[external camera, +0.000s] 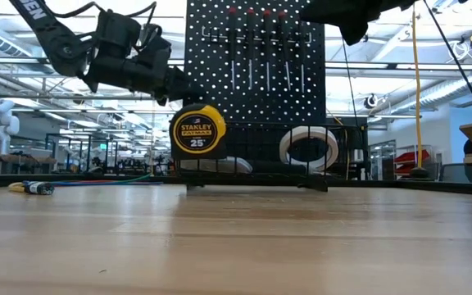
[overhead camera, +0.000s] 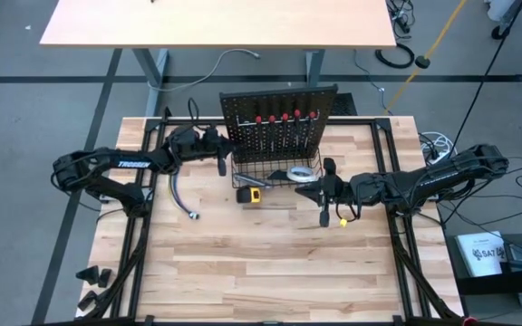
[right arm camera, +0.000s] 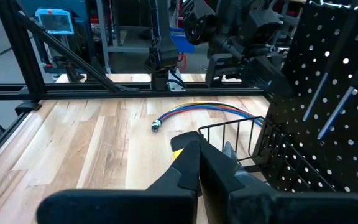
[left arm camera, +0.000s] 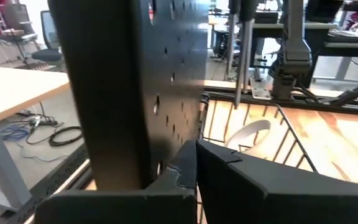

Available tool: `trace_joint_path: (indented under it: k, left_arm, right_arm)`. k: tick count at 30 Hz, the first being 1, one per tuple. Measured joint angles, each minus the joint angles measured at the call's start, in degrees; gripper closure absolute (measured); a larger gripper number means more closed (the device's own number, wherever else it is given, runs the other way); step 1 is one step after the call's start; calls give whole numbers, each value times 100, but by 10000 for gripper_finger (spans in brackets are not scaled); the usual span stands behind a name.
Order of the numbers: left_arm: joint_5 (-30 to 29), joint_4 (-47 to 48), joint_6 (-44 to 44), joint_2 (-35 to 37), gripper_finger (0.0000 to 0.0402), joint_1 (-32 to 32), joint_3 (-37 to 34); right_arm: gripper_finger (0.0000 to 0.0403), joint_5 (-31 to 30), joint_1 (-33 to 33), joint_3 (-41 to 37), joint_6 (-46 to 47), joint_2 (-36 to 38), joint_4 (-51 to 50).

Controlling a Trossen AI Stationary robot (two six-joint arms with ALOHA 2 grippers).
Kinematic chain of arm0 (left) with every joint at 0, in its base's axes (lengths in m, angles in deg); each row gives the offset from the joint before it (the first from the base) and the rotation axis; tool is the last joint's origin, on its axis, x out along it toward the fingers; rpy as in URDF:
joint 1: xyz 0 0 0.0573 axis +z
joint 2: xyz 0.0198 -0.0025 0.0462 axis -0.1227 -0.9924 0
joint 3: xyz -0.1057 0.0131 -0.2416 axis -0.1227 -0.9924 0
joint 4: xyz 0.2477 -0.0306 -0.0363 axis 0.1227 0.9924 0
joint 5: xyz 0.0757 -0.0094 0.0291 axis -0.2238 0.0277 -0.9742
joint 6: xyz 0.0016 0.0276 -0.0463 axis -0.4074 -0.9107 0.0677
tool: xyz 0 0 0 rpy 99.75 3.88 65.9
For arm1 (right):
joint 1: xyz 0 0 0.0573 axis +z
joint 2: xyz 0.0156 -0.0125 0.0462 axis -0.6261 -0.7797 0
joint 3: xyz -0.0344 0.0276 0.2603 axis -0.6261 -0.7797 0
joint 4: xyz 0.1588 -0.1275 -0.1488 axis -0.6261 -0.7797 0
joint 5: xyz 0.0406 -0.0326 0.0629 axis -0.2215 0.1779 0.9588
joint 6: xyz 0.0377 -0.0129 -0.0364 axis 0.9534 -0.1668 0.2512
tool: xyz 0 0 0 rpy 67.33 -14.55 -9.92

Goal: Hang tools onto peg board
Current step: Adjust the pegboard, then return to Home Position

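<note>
The black peg board (overhead camera: 279,122) stands upright at the table's far middle. Several red-ended screwdrivers (overhead camera: 285,118) hang in a row on it. The wire basket (overhead camera: 243,172) at its foot holds a white tape roll (overhead camera: 304,172) and a grey utility knife (overhead camera: 279,175). A yellow tape measure (external camera: 197,131) sits at the basket's near left corner, above the table top in the low view. My left gripper (overhead camera: 230,150) is shut at the board's left edge (left arm camera: 135,93). My right gripper (overhead camera: 314,192) is shut and holds nothing, above the table near the basket's right end. My left gripper's shut fingers (left arm camera: 185,165) come in about level from the table's left, right beside the peg board's left edge (left arm camera: 160,124). I cannot tell whether they touch it.
A bundle of coloured cables (overhead camera: 181,199) lies on the table left of the basket, also in the right wrist view (right arm camera: 197,111). A black frame (overhead camera: 139,195) runs along the table's sides. The near half of the wooden top (overhead camera: 270,272) is bare. A pale desk (overhead camera: 216,23) stands behind.
</note>
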Motion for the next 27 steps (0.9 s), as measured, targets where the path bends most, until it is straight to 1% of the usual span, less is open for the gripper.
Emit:
trace_joint_path:
  k: [6,9,11,13,20,23,25,27]
  left_arm:
    - [59,8,12,0,402,140,46]
    - [573,28,16,66,401,152,46]
    - [857,40,58,233,399,146,46]
    - [981,170,118,499,392,140,46]
    - [976,963,400,1691,385,-107,47]
    - [855,1476,500,2122,384,-385,49]
    - [590,1822,510,2356,383,-693,48]
    - [229,2154,508,2528,383,-1076,46]
  right_arm:
    - [403,0,0,0,-2,0,0]
    - [403,0,0,0,0,0,0]
    - [403,4,0,0,0,0,0]
    - [403,8,0,0,-1,1,0]
    - [403,31,-21,0,-24,317,-97]
    - [403,286,-115,0,-26,588,-287]
    - [403,478,-185,0,-25,786,-501]
    - [403,501,-250,0,-24,964,-756]
